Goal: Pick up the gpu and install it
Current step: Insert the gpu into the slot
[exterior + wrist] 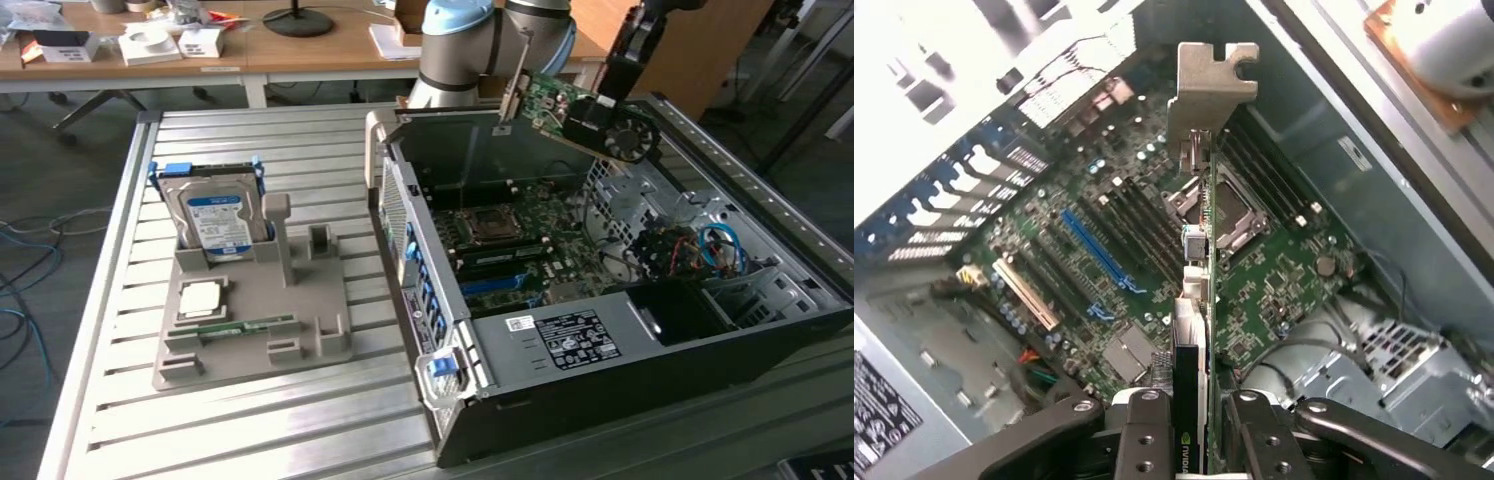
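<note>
Wrist view, nearest first: the gripper (1192, 415) has its jaws drawn in narrow, clamped on the two faces of the gpu (1200, 300). This green graphics card is seen edge-on, and its silvery end bracket (1212, 85) points away from the camera. Beyond it lies the motherboard (1274, 270), with a long blue expansion slot (1099, 252) off to one side of the card and the processor socket (1219, 205) partly behind it.

Exterior view: an open computer case (400, 215) lies on its side on a slatted metal table (267, 420). The card hangs tilted in the air above the case's far rim, well clear of the board. On the exterior view's left, a grey parts holder (314, 335) stands a hard drive (216, 215) upright (blue label toward the camera). Farthest back is a cluttered wooden desk (320, 50).

Likely risks: the card is tilted and not over the blue slot. Lowered like this, its contact edge could miss the slot and strike components. The bracket could also snag the case's rear wall, and the card could twist in the grip.
</note>
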Action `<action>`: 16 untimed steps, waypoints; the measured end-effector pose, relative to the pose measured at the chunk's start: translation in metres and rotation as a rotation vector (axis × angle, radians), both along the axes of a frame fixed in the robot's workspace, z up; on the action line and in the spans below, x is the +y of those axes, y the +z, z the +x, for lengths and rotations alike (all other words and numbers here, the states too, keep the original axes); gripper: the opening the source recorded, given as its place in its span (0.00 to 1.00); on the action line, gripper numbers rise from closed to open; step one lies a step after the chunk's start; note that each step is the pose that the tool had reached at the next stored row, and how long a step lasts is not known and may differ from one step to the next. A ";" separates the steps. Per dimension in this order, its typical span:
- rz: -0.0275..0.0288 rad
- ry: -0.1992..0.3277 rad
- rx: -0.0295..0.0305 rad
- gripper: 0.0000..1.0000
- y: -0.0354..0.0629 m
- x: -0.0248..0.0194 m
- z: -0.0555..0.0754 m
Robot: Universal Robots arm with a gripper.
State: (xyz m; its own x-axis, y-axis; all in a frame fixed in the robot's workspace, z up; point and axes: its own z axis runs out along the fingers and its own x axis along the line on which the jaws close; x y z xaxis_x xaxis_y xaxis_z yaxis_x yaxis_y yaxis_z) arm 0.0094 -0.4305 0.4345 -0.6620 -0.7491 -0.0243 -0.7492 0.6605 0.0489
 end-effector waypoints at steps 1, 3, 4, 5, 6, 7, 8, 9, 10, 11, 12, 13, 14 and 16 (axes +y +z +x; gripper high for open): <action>0.0000 0.018 -0.0001 0.26 -0.0001 0.0000 0.000; 0.0000 0.054 0.0000 0.26 -0.0003 0.0000 0.000; 0.0000 0.072 0.0000 0.26 -0.0003 0.0000 0.000; 0.0000 0.091 0.0000 0.26 -0.0004 0.0000 0.000; 0.0000 0.109 0.0000 0.26 -0.0006 0.0000 0.000; 0.0001 0.127 -0.0001 0.26 -0.0007 0.0000 0.000; 0.0000 0.145 -0.0001 0.26 -0.0009 0.0000 0.000; 0.0000 0.163 -0.0001 0.26 -0.0010 0.0000 0.000; 0.0000 0.181 0.0000 0.26 -0.0012 0.0000 0.000; 0.0000 0.199 -0.0001 0.26 -0.0013 0.0000 0.000; 0.0000 0.218 0.0000 0.26 -0.0015 0.0000 0.000; 0.0000 0.237 0.0000 0.26 -0.0016 0.0000 0.000; 0.0000 0.255 -0.0001 0.26 -0.0018 0.0000 0.000; 0.0000 0.290 -0.0001 0.26 -0.0021 0.0000 0.000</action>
State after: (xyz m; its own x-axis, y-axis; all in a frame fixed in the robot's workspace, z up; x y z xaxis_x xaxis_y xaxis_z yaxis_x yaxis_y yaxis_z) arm 0.0094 -0.4304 0.4324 -0.4202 -0.9071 -0.0243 -0.9068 0.4187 0.0489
